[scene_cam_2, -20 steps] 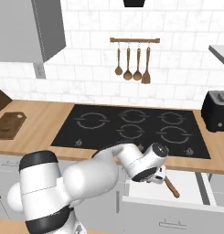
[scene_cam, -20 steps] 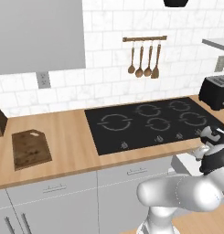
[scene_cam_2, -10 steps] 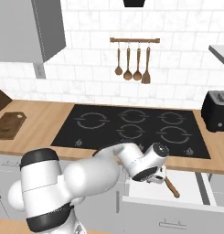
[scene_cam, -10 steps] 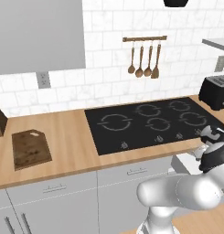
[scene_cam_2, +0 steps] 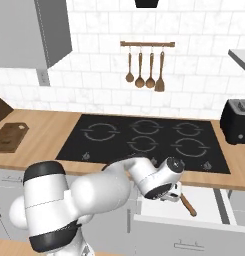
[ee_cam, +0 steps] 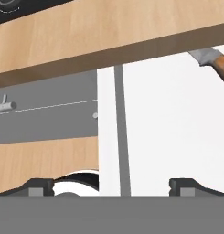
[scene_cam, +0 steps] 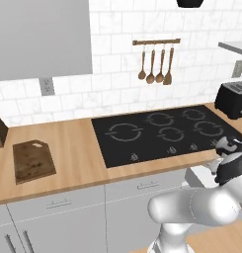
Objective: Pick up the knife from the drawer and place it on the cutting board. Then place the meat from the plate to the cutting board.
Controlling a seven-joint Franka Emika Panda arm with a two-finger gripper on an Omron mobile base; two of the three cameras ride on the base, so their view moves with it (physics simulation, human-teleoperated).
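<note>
The knife [scene_cam_2: 188, 204] is seen lying inside the open drawer [scene_cam_2: 209, 220], on its white floor towards the right, with a brown handle pointing to the drawer front; in the hand view the knife [ee_cam: 215, 62] sits at the upper right edge, the blade end tucked just under the counter lip, so it has not been lifted. The gripper [ee_cam: 111, 185] is held over the left part of the drawer [ee_cam: 177, 123] with its jaws spread wide and nothing between them, and it is beside the knife rather than around it. In the right base view the hand [scene_cam_2: 170, 190] is placed just left of the knife, apart from it. The cutting board [scene_cam: 33, 160] lies bare on the wooden counter [scene_cam: 73, 148] far to the left of the black hob [scene_cam: 167, 131], well apart from the drawer; it is also seen at the left edge of the right base view [scene_cam_2: 9, 137]. It is judged that only the drawer opening is done: grasping the knife, carrying it to the board and moving the meat are all left.
</note>
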